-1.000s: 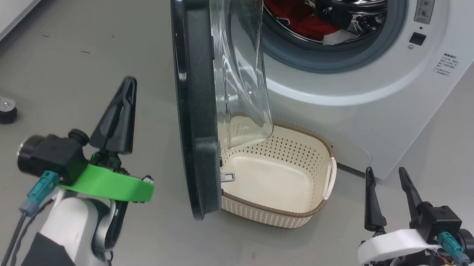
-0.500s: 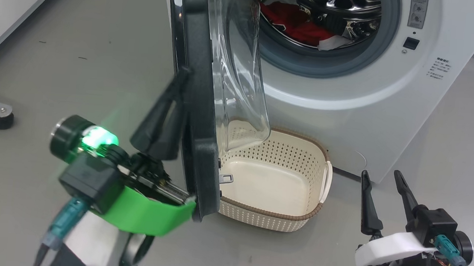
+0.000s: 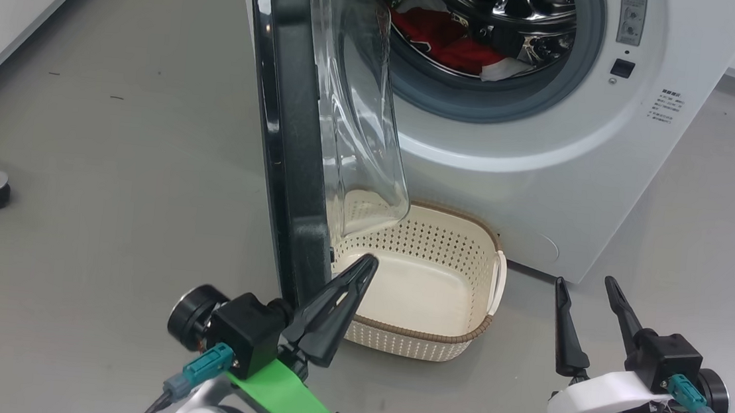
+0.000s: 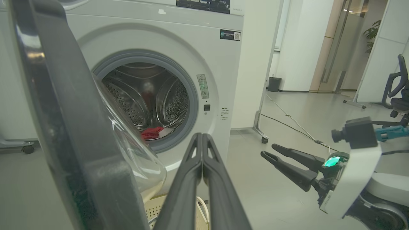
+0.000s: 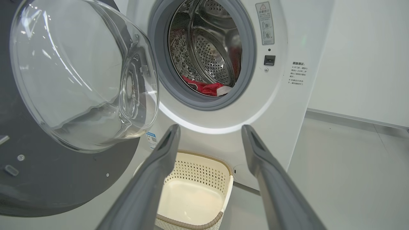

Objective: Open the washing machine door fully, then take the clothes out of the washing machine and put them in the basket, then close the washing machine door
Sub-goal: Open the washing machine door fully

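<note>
Since a second before, the left gripper (image 3: 368, 264) had swung from the open floor on the door's outer side round to the door's lower edge. It pointed up and to the right, its tip showing in front of the left side of the basket (image 3: 455, 339). Its jaws were pressed together with nothing between them; whether it touched the door could not be told. The right gripper (image 3: 583, 284) had hardly shifted. It hovered low at the right, off the machine's front corner, with its jaws wide apart and empty.

The door (image 3: 282, 159) stood swung out, roughly edge-on to the head camera. Its clear glass bowl (image 3: 362, 119) bulged towards the opening and hung above the basket's back left part. The basket sat on the grey floor (image 3: 110, 177) against the foot of the washing machine (image 3: 545, 149), below the opening, its cream bottom bare.

Inside the steel drum (image 3: 532, 1) the clothes (image 3: 452, 41) lay heaped at the bottom, red fabric with a scrap of white at the right. They lay behind the grey rubber ring (image 3: 482, 107).
</note>
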Controlling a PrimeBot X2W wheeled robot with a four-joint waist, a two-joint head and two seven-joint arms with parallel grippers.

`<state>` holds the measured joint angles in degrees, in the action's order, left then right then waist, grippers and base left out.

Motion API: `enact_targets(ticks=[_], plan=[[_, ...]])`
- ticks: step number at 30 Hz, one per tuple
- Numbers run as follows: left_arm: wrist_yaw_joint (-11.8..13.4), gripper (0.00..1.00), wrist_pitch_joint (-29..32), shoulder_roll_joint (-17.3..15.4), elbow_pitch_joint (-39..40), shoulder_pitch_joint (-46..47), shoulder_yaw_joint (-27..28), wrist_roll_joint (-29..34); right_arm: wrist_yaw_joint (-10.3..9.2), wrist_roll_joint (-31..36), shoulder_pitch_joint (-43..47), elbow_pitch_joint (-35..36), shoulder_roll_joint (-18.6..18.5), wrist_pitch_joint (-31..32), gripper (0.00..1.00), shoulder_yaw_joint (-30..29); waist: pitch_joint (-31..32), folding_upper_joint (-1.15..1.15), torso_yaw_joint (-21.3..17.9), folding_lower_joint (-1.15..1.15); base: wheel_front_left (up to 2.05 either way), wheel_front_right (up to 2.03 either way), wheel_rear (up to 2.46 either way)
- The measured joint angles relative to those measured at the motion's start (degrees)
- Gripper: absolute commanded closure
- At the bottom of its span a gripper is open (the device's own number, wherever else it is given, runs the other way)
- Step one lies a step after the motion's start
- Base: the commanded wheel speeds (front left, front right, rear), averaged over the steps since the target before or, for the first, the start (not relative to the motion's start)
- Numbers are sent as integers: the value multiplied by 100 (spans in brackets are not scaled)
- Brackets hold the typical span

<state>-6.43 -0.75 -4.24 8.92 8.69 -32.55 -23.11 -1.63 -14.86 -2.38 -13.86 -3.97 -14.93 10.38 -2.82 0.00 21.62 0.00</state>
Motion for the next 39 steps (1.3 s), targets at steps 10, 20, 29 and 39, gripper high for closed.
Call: enact_targets(ticks=[10, 20, 29, 39], plan=[[10, 100, 410, -103, -343, -369, 126, -224, 56, 47, 10, 13, 26, 0, 0, -19, -127, 0, -1, 0, 0, 0, 0], [65, 100, 420, -121, -492, -370, 321, -258, 143, 110, -71, -11, 44, 0, 0, 9, -217, 0, -67, 0, 0, 0, 0], [66, 100, 363, -112, -662, -276, 383, -259, 156, 137, -126, -42, 47, 0, 0, -56, -336, 0, -191, 0, 0, 0, 0], [68, 100, 242, -78, -832, -224, 497, -371, 177, 140, -188, -54, 53, 0, 0, -122, -382, 0, -224, 0, 0, 0, 0]])
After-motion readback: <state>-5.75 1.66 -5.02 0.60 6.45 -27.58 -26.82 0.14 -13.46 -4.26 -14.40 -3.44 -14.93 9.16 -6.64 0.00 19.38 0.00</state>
